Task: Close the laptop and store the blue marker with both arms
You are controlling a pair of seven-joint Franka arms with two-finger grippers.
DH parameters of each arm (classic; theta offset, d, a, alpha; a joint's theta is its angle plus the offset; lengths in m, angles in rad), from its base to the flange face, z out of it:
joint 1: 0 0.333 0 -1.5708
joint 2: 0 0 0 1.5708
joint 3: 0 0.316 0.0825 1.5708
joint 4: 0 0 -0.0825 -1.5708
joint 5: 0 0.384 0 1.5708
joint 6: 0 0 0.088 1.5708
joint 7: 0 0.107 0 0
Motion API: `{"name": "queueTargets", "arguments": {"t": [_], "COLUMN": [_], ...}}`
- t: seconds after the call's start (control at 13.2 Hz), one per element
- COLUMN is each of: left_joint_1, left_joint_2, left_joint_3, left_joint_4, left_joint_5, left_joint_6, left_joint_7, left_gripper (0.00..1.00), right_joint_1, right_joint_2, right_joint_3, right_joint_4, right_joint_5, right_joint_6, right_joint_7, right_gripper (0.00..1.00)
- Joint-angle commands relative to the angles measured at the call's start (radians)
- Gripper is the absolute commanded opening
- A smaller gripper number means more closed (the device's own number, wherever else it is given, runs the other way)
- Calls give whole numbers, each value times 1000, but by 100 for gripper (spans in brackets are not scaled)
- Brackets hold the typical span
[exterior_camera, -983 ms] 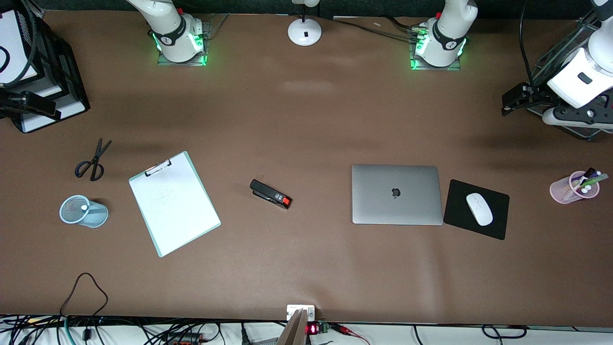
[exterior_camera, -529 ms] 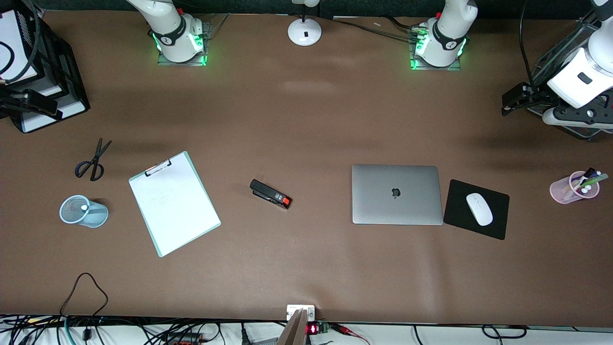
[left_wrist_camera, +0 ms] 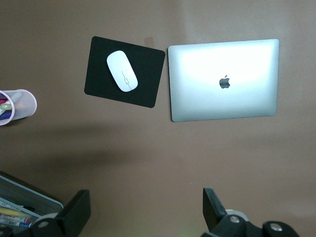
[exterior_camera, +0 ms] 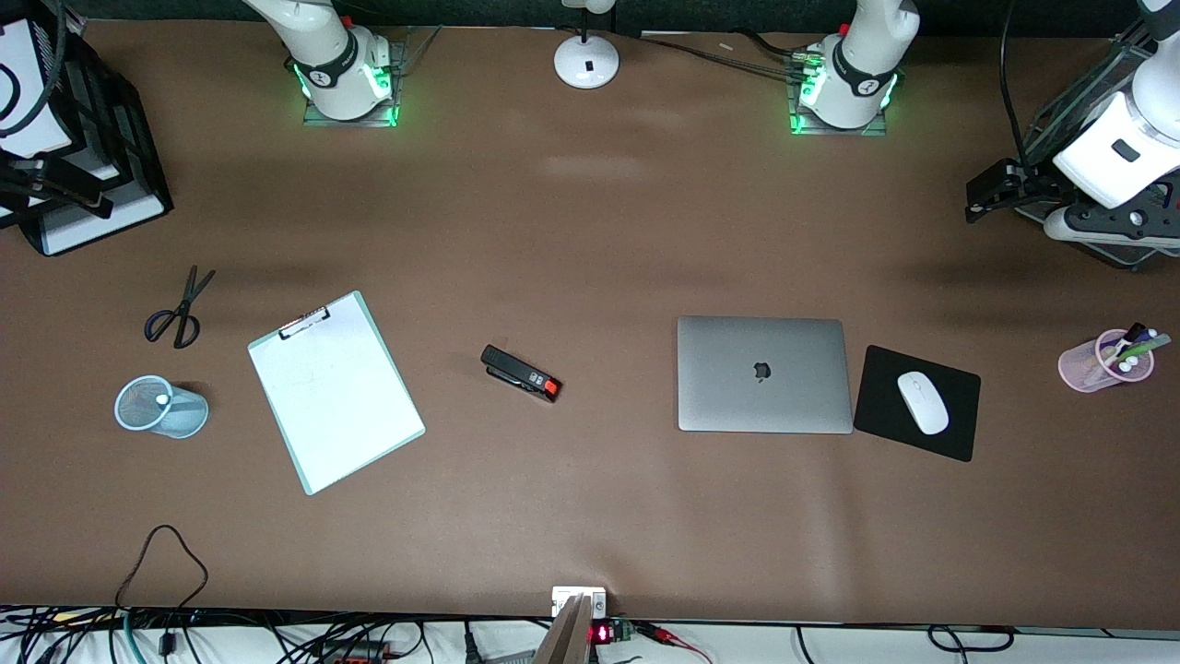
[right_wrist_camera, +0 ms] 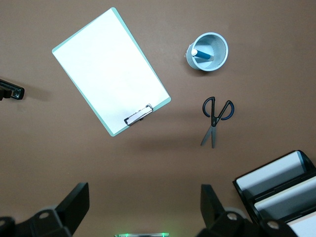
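Note:
The laptop [exterior_camera: 761, 373] lies shut on the brown table, its silver lid with the dark apple logo facing up; it also shows in the left wrist view [left_wrist_camera: 223, 79]. The blue marker [right_wrist_camera: 201, 54] stands in a light-blue mesh cup [exterior_camera: 161, 408] toward the right arm's end, its white tip [exterior_camera: 163, 399] showing. My left gripper [left_wrist_camera: 145, 212] hangs open and empty high over the left arm's end of the table [exterior_camera: 991, 192]. My right gripper [right_wrist_camera: 143, 207] hangs open and empty over the black file tray [exterior_camera: 51, 180].
A clipboard [exterior_camera: 334, 392], scissors [exterior_camera: 180, 309] and a black stapler [exterior_camera: 521, 373] lie on the table. A white mouse [exterior_camera: 923, 402] rests on a black mouse pad [exterior_camera: 885, 424] beside the laptop. A pink cup of markers [exterior_camera: 1104, 361] lies at the left arm's end.
My right gripper has drifted slightly toward the robots' bases over the black tray. The left arm and everything on the table stayed put.

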State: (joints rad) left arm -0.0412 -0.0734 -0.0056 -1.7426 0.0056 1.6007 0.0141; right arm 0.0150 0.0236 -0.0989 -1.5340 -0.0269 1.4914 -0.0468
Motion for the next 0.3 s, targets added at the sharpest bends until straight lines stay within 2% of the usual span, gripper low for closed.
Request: {"name": "queueTargets", "arguments": {"t": [0.0, 0.23], "left_joint_1": [0, -2], "left_joint_2": [4, 4], "left_joint_3": [1, 1], "left_joint_4": [25, 25], "left_joint_5": [2, 2], "left_joint_6": [-22, -22], "left_joint_7": [-5, -5], "left_gripper": [100, 100], "right_joint_1": [-3, -4], "right_joint_2": [-24, -24], "right_joint_3": [4, 2], "right_joint_4": [-23, -21], "right_joint_5": [4, 4], "right_joint_6": [10, 9], "right_joint_7": [11, 12], "right_gripper": [100, 100]}}
